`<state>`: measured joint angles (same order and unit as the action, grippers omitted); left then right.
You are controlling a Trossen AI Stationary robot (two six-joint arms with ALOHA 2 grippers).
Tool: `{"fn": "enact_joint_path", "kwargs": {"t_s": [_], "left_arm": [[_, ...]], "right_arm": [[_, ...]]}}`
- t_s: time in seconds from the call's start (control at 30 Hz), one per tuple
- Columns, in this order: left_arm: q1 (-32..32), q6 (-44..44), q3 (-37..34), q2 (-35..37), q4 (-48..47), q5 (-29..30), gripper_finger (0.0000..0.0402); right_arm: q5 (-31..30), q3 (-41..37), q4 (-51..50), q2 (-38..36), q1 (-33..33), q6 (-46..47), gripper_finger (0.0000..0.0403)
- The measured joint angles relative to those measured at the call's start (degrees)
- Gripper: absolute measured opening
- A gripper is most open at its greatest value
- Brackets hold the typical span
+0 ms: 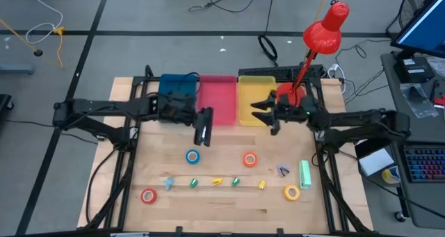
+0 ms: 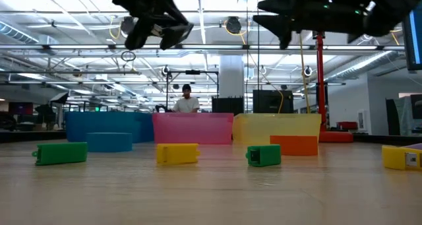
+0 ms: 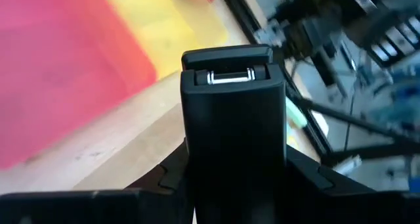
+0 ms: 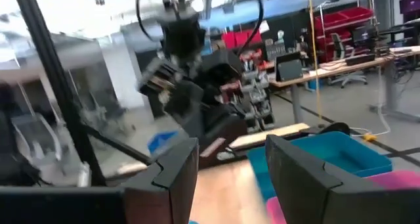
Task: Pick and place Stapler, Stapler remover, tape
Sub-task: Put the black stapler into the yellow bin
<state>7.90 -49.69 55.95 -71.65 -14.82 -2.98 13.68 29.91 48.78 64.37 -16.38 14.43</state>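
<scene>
High view: we see the left gripper (image 1: 204, 129) clamping the black stapler (image 1: 204, 131), long axis toward the pink bin (image 1: 216, 98) just beyond; right gripper (image 1: 263, 110) empty, parted.

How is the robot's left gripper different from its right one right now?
The left gripper is clamped on a black stapler; the right gripper holds nothing, fingers apart. The left one hangs near the pink bin, the right one over the yellow bin. Both are raised off the table.

Two arms: matte black, jointed, slim tubular links; left gripper (image 1: 203, 134) and right gripper (image 4: 226, 184) have flat, angular black fingers.
</scene>
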Motion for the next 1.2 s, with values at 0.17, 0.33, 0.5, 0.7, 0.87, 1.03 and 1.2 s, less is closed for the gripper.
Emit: {"fn": "enact_joint_path", "kwargs": {"t_s": [0.17, 0.33, 0.5, 0.7, 0.87, 1.03, 1.2], "left_arm": [[0.0, 6.5, 4.7, -3.7, -3.8, -4.0, 0.0153], [0.1, 12.9, 9.6, -6.2, -10.6, -4.6, 0.0153], [0.9, 18.7, 13.7, -8.7, -14.9, -4.5, 0.0153], [1.2, 24.6, 16.1, -11.2, -15.2, -4.5, 0.0153], [1.1, 28.9, 17.9, -13.4, -16.0, -4.5, 0.0153], [1.1, 32.7, 20.6, -16.2, -17.7, -4.5, 0.0153], [1.1, 35.2, 23.3, -18.2, -20.1, -4.4, 0.0153]], "right_arm": [[2.3, 8.4, -10.2, 4.1, 0.0, -6.6, 0.0171], [4.6, 15.6, -21.6, 7.0, 0.0, -11.7, 0.0183], [4.6, 21.4, -29.4, 9.4, 0.0, -15.4, 0.0211], [4.7, 26.5, -32.0, 12.4, 0.0, -18.2, 0.0246], [8.0, 30.1, -35.1, 15.2, 0.0, -18.6, 0.0262], [9.2, 34.2, -40.5, 18.6, 0.0, -20.0, 0.0265], [10.6, 37.0, -43.9, 20.4, 0.0, -22.5, 0.0265]]}}
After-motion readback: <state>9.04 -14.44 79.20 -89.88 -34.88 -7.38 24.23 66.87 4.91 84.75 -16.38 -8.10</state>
